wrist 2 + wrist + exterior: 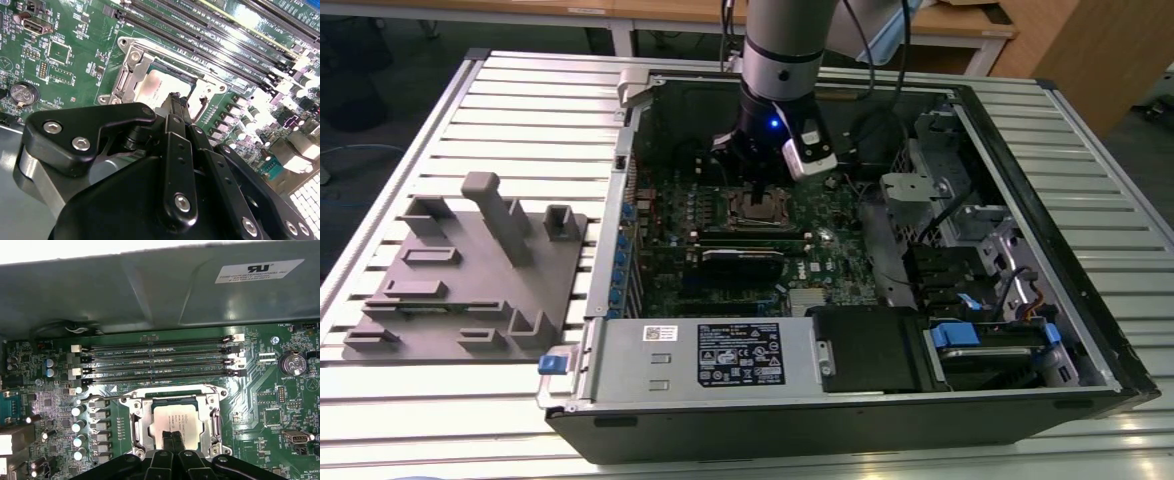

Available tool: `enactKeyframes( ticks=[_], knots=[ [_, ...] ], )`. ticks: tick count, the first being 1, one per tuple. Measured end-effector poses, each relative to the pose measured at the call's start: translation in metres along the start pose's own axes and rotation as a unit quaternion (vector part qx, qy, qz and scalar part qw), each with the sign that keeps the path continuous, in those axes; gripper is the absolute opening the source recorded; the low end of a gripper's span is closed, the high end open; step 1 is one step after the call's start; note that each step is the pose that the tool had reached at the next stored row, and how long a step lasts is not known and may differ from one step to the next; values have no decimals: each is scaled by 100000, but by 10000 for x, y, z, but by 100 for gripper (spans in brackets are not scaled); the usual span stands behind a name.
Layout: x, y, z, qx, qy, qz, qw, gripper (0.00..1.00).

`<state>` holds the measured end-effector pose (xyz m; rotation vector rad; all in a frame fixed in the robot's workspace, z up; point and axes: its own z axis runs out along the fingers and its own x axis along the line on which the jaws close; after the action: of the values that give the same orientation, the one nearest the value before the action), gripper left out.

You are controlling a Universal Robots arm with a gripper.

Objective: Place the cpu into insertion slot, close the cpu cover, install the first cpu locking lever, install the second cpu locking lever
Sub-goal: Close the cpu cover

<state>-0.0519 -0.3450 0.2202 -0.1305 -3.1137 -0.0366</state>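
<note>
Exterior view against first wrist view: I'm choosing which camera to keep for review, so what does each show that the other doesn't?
Exterior view: the whole open computer case, the grey fixture block beside it on the slatted table, and the arm above the case. First wrist view: the cpu lying in the insertion slot, the long memory slots and a coin battery. Both: the green motherboard and the gripper at the insertion slot.
</note>
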Motion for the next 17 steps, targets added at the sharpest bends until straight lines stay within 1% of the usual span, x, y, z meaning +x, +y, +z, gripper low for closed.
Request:
enactKeyframes(
  ticks=[8, 10, 14, 17],
  knots=[
    [0, 0, 8, -3, -2, 1, 100000, 11],
    [0, 0, 15, -7, -42, -3, 100000, 11],
    [5, -1, 35, -22, -241, -3, 100000, 11],
    [12, -3, 55, -47, -570, -16, 99998, 11]
  ],
)
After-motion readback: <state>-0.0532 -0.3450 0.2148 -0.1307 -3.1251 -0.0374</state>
